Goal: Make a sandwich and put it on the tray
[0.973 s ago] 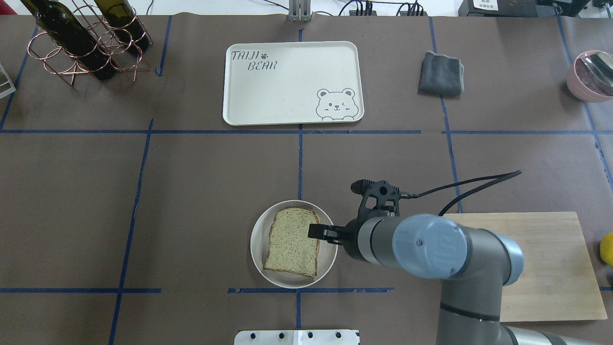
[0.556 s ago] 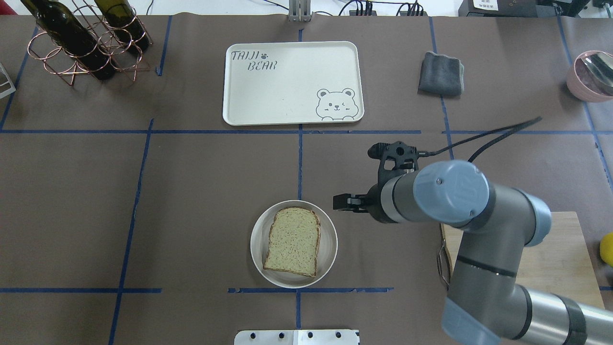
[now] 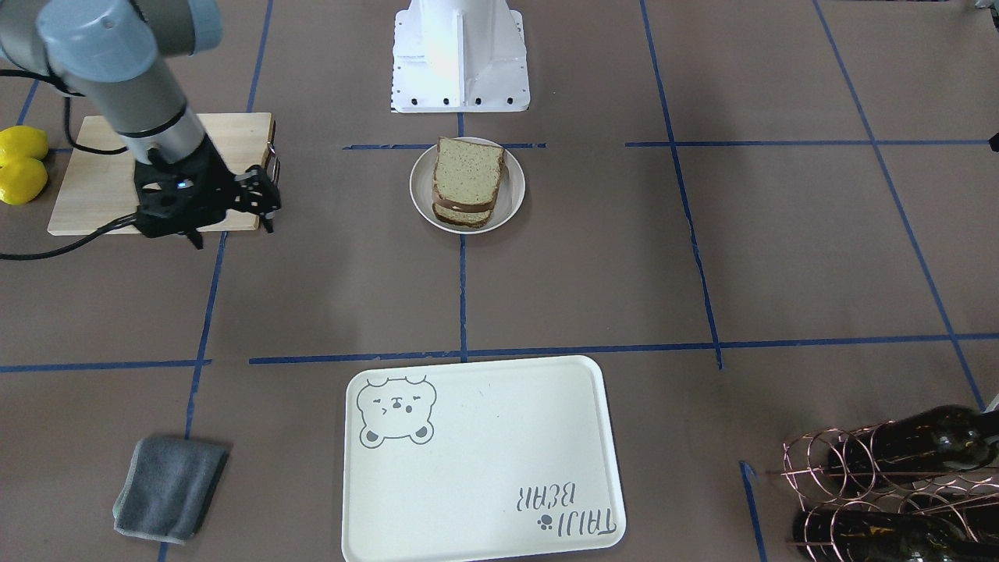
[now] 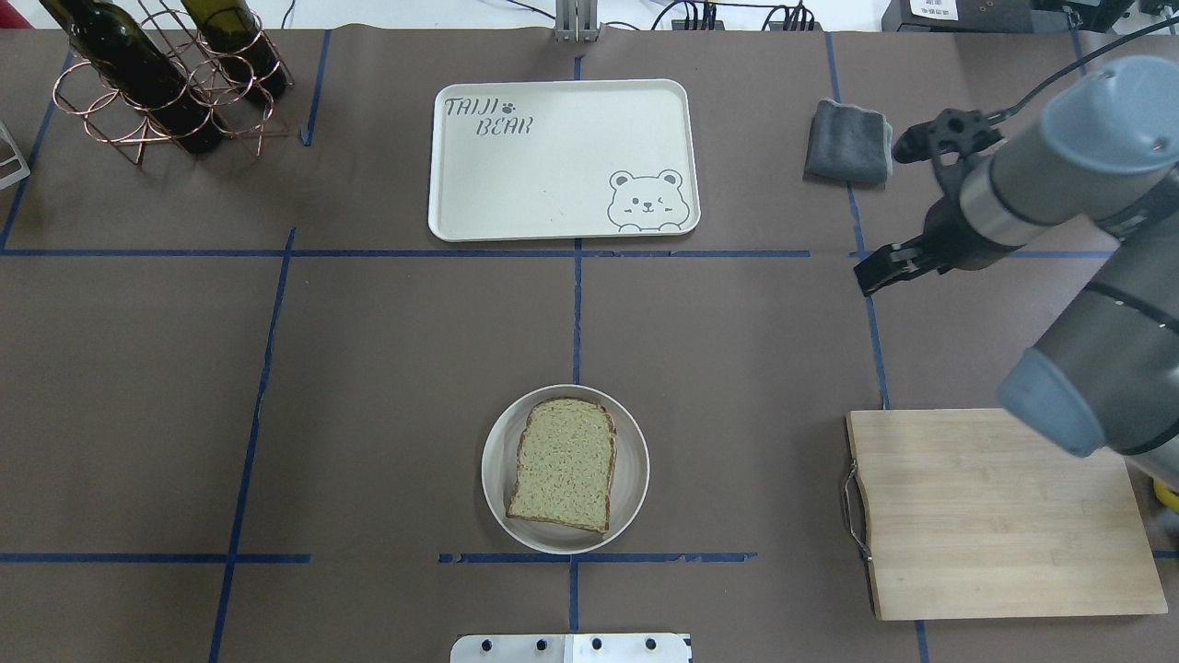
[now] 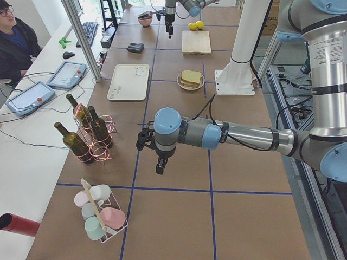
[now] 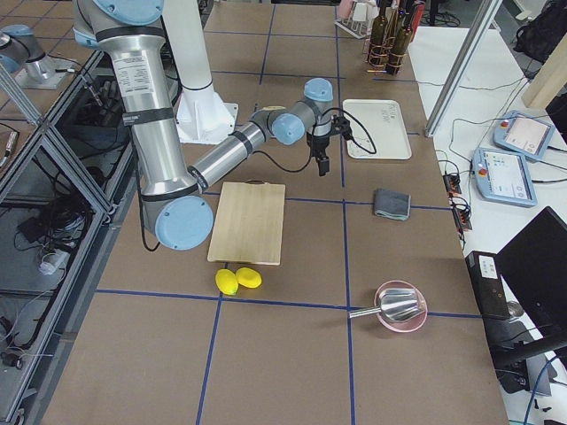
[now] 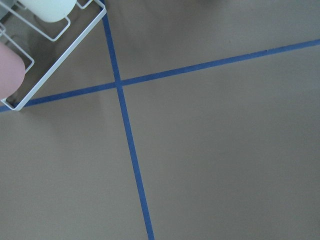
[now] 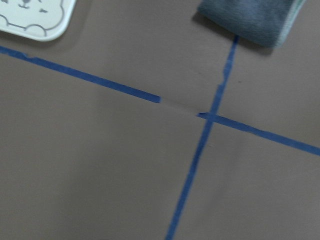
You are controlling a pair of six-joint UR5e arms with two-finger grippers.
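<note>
The sandwich (image 4: 562,465), a speckled tan slice on top of a second slice, lies on a small round white plate (image 4: 631,497) near the table's front centre. It also shows in the front-facing view (image 3: 467,181); the egg is hidden. The cream tray (image 4: 562,161) with the bear drawing lies bare at the far centre. My right gripper (image 4: 870,273) hangs open and empty above the table, right of the tray and near the grey cloth. My left gripper (image 5: 159,169) shows only in the left side view, over bare table beside the bottles; it is empty, but I cannot tell whether it is open.
A wooden cutting board (image 4: 995,511) lies at the front right, with two lemons (image 3: 19,164) beyond it. A folded grey cloth (image 4: 847,140) lies right of the tray. Wine bottles in a copper rack (image 4: 157,83) stand far left. A pink bowl (image 6: 399,308) sits far right.
My right gripper has left the top bread slice on the plate and swung away to the right, toward the grey cloth. The sandwich has not moved.
</note>
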